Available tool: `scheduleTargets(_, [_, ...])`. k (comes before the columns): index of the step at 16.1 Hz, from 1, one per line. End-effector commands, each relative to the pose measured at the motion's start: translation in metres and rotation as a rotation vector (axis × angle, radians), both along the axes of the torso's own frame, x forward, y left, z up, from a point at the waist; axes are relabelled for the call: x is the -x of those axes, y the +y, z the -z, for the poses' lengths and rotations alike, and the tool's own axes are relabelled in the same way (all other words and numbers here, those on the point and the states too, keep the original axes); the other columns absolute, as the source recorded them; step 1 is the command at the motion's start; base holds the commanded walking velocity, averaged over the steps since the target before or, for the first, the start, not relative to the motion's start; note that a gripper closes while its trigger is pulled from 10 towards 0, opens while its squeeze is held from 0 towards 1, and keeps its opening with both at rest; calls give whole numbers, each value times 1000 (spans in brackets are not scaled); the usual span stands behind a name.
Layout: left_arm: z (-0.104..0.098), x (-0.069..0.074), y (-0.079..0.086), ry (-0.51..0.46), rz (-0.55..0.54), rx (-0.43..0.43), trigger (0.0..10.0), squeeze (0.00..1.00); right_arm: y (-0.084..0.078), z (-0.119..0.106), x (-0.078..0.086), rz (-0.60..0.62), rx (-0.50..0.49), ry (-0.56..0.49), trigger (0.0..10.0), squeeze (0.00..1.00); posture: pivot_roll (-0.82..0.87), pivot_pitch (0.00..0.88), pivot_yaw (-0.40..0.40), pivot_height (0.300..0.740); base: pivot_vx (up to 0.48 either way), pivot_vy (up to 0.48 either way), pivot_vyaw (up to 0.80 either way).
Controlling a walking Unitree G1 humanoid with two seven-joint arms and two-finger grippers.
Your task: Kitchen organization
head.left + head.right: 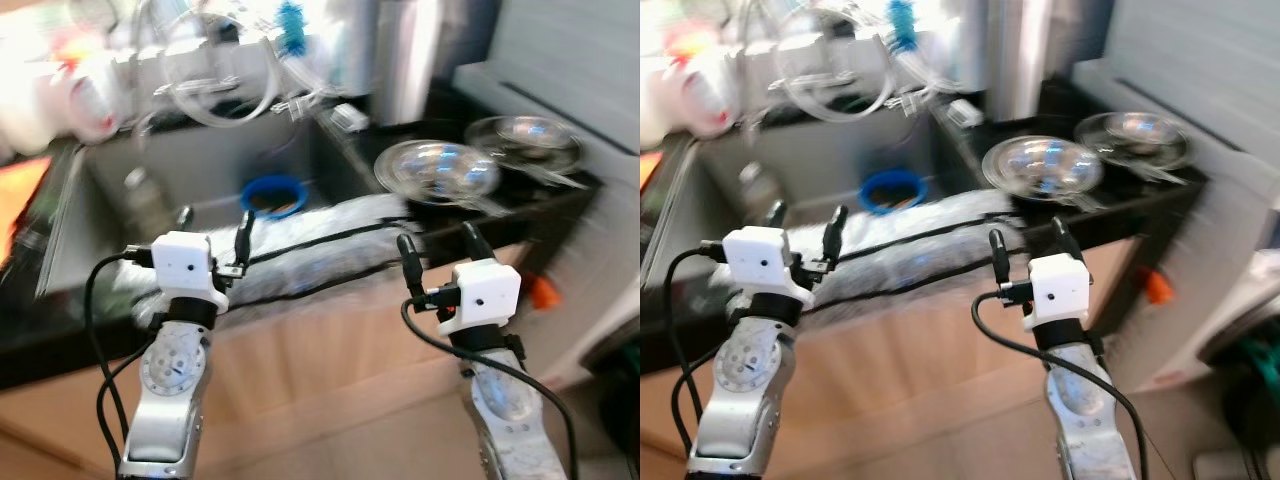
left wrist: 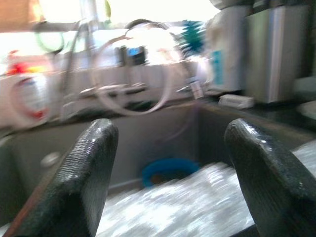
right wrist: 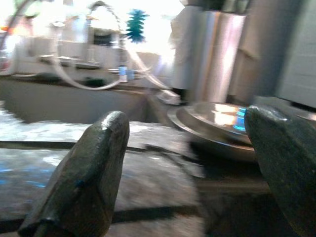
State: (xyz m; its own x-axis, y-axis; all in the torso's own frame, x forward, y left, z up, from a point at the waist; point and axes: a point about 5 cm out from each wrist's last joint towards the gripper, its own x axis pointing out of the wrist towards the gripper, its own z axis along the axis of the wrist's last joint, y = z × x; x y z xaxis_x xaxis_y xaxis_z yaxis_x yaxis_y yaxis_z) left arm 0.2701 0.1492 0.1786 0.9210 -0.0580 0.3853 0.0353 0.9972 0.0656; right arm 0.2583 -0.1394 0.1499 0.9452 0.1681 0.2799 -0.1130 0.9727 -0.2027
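The picture is blurred. A steel sink (image 1: 110, 190) lies ahead with a blue ring-shaped thing (image 1: 272, 194) on its floor and a tap (image 1: 215, 85) behind. Two shiny metal plates (image 1: 436, 168) (image 1: 524, 138) rest on the dark counter to the right. My left gripper (image 1: 213, 228) is open in front of the sink's front edge. My right gripper (image 1: 440, 243) is open below the nearer plate (image 3: 217, 121), just off the counter edge. Nothing is between either pair of fingers (image 2: 89, 173) (image 3: 84, 182).
A silvery speckled cloth or mat (image 1: 300, 245) runs along the counter's front edge. White jugs (image 1: 70, 95) stand at the back left, a blue brush (image 1: 290, 20) and a tall steel canister (image 1: 405, 60) behind the sink. Wooden cabinet fronts (image 1: 320, 350) are below.
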Motion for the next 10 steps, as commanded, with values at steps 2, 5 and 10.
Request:
scheduleTargets(2, [-1,1,6,-9,-29,7,10000,0,10,-2,0,-51,-4,-10,10000,0,-34,0,11,740,0,0,800])
scheduleTargets(5, [-1,0,7,-8,-33,8,10000,0,7,-3,-2,-34,-32,-8,10000,0,-36,0,10,740,0,0,0])
scheduleTargets(10, [-1,-1,5,-8,-23,11,10000,0,6,-3,-4,-15,-34,-13,10000,0,-39,0,14,740,0,0,0])
